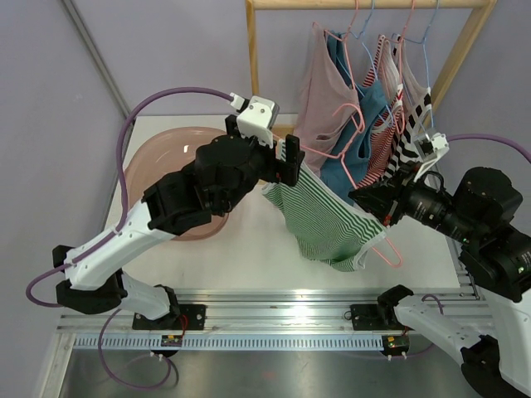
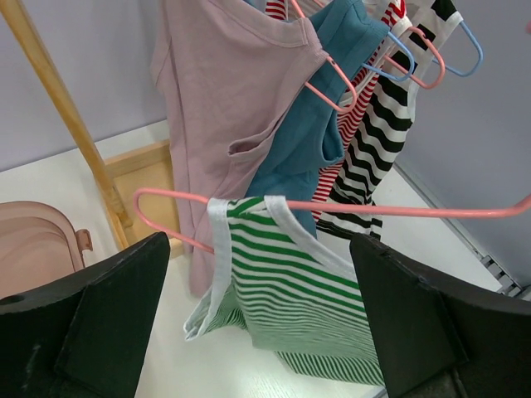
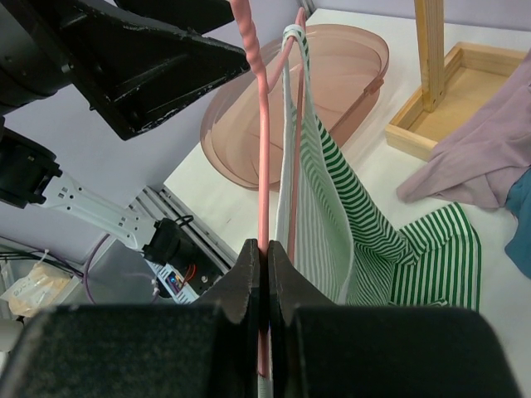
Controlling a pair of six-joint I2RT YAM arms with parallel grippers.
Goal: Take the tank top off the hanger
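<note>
Tank top (image 1: 325, 222): green-striped, hung by both straps from the hanger (image 3: 260, 141), in front of the rack and between the two grippers; its hem trails onto the table (image 1: 241, 236).
Hanger: pink wire, off the rack, lying roughly level across the left wrist view; its rounded end sits just above the left finger there.
Right gripper (image 3: 265, 249): jaws pressed together on the hanger wire, just beside one strap.
Left gripper (image 2: 257, 274): fingers (image 2: 108, 315) spread wide, facing the straps and the hanger's end; no contact visible.
Rack (image 1: 252, 50): wooden frame at the far table edge, carrying the other tops (image 1: 325, 91) close together on their own hangers, just behind the tank top.
Tub (image 1: 158, 157): pink, translucent, at the table's left edge, partly under the left arm.
Open room: bare table between tub and tank top, and from the hem to the rail (image 1: 274, 319) at the near edge.
</note>
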